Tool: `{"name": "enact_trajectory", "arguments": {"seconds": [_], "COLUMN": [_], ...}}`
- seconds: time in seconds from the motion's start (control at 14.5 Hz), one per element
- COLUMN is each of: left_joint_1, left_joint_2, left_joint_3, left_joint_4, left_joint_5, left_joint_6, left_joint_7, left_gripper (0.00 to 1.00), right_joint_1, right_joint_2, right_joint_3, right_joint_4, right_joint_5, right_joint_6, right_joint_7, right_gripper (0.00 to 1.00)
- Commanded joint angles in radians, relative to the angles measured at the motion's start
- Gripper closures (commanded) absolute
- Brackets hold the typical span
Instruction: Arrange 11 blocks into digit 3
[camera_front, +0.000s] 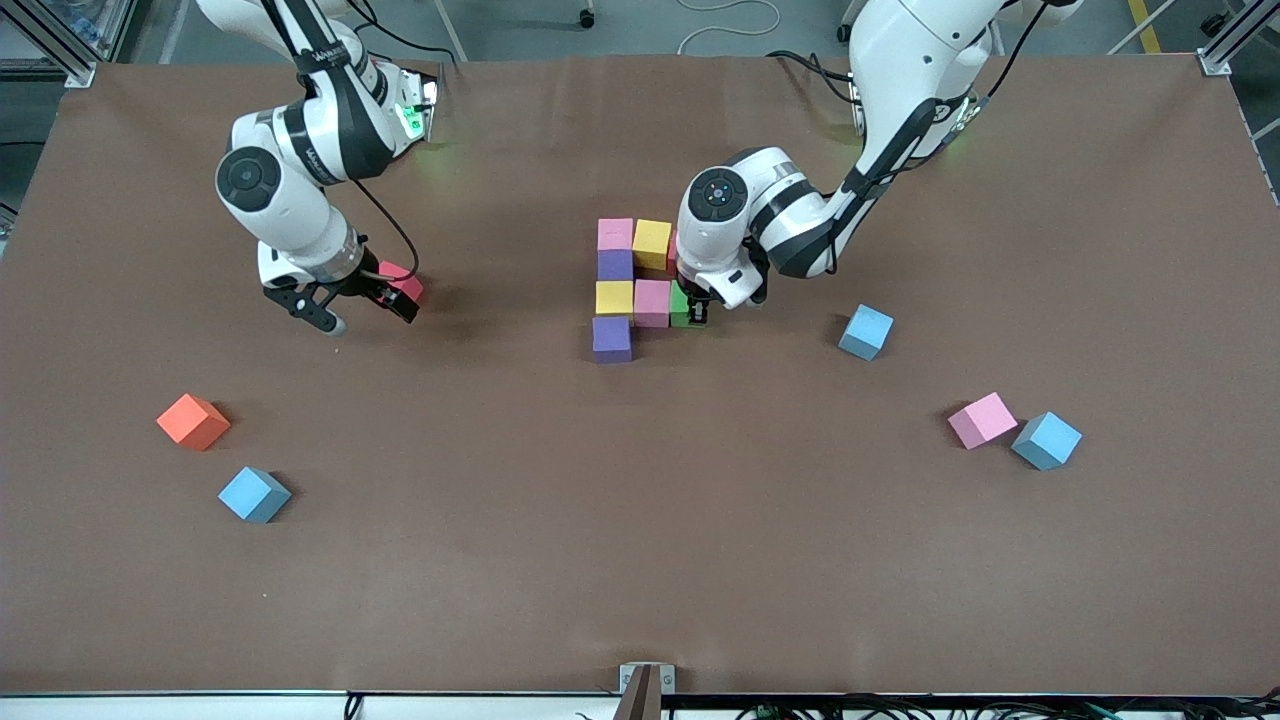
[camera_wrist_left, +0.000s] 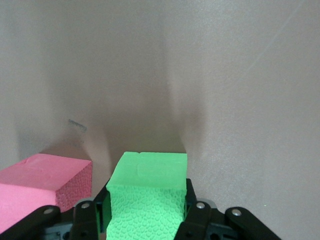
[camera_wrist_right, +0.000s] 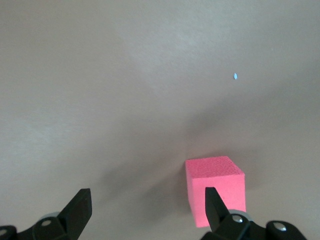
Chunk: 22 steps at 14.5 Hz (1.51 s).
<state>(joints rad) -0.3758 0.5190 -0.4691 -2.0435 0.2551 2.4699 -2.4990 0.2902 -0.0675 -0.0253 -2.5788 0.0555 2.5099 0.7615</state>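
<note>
- Our left gripper (camera_front: 697, 316) is clamped on the green cube (camera_front: 680, 304); in the left wrist view the cube (camera_wrist_left: 146, 197) sits squeezed between the two fingers (camera_wrist_left: 196, 215).
- That green cube stands low at the table, touching the pink cube (camera_front: 652, 302) at its 9 o'clock in the front view.
- From there we see the cluster: a yellow cube (camera_front: 614, 297) next along that middle row, a purple cube (camera_front: 612, 338) at its 6 o'clock, another purple (camera_front: 615, 264) at its 12 o'clock.
- The top row holds a pink cube (camera_front: 615, 233) and a yellow cube (camera_front: 652, 244); a sliver of red (camera_front: 672, 250) shows beside it, mostly hidden by our left arm's wrist.
- The left arm leans over the cluster's end toward its own base and blocks that corner.
- Our right gripper (camera_front: 375, 305) hangs with jaws wide apart, well above a red cube (camera_front: 402, 282); in the right wrist view the cube (camera_wrist_right: 215, 187) lies off-centre, by one finger (camera_wrist_right: 212, 205), not between the two.
- Loose cubes lie well apart from the cluster: a light blue (camera_front: 865, 332) at its 3 o'clock, then a pink (camera_front: 982, 420) just beside a blue (camera_front: 1046, 440) at about 4 o'clock.
- At about 8 o'clock we see an orange cube (camera_front: 193, 421) and a blue one (camera_front: 254, 494) near it.
- The brown table (camera_front: 640, 560) is bare between these.
</note>
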Motion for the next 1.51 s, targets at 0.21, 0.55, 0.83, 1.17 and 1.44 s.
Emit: {"name": "enact_trajectory", "arguments": {"seconds": [0.21,0.55,0.83,1.17,1.44], "left_joint_1": [-0.015,-0.015,-0.012,-0.002,0.038], "left_joint_2": [0.03,0.015,-0.034,-0.102,-0.105], "left_joint_3": [0.0,0.0,-0.005,-0.023,-0.02], "left_joint_4": [0.031,0.042,0.045,0.101,0.242], "left_joint_5": [-0.008,-0.007,-0.007,0.003,0.003], "left_joint_6": [0.012,0.0,-0.04,-0.149,-0.29], "left_joint_7": [-0.02,-0.014,-0.011,0.002,0.167], "left_gripper": [0.0,0.0,0.0,0.0,0.0], "right_joint_1": [-0.104,-0.151,-0.134,-0.094,-0.079], "right_joint_2": [-0.049,-0.043,-0.008,0.06,0.06], "right_joint_3": [0.018,0.019,0.022,0.024,0.025], "right_joint_4": [-0.168,-0.199,-0.204,-0.204,-0.225], "right_joint_5": [-0.002,0.0,0.0,0.0,0.0], "right_joint_6": [0.116,0.139,0.185,0.222,0.234], "right_joint_7": [-0.137,-0.202,-0.202,-0.2,-0.2], "right_gripper": [0.0,0.0,0.0,0.0,0.02]}}
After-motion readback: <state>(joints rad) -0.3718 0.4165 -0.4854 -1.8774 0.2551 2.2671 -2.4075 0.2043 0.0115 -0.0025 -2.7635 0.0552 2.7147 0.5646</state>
